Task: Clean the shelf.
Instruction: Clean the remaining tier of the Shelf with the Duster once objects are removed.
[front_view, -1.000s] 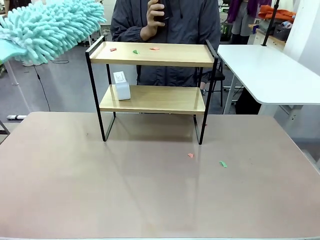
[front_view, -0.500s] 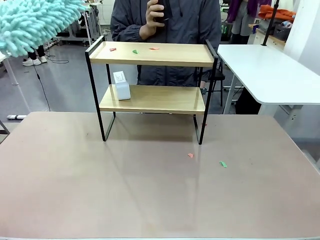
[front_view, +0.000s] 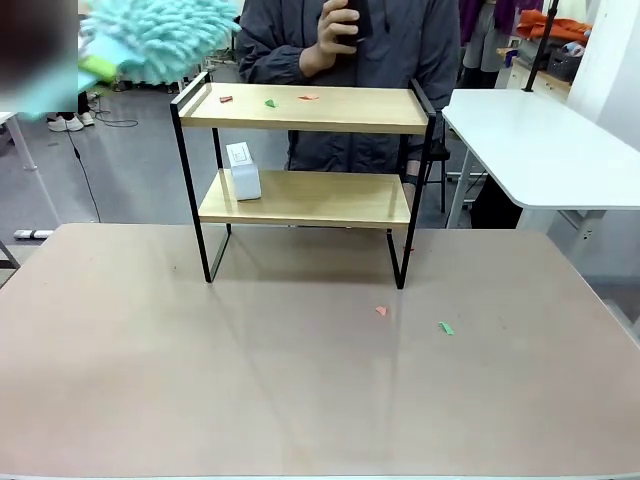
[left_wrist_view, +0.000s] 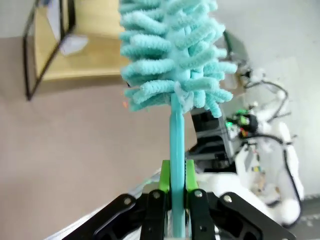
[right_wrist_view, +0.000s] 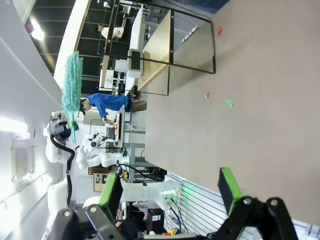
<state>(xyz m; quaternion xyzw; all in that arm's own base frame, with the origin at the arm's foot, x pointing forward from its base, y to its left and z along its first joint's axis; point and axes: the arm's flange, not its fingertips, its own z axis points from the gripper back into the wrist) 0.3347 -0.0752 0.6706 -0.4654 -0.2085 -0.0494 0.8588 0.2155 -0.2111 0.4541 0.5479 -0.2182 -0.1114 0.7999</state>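
Holding duster handle clamped in left gripper, high beside shelf's left end, right gripper fingers apart, shelf at table's far middle, box on lower board, scraps on top board, person behind, open tabletop in front

No word, number or brand can be read in these pictures. The white box on the lower board of the shelf has a small square mark on its front. It is too small to read, and I cannot tell if it is print.
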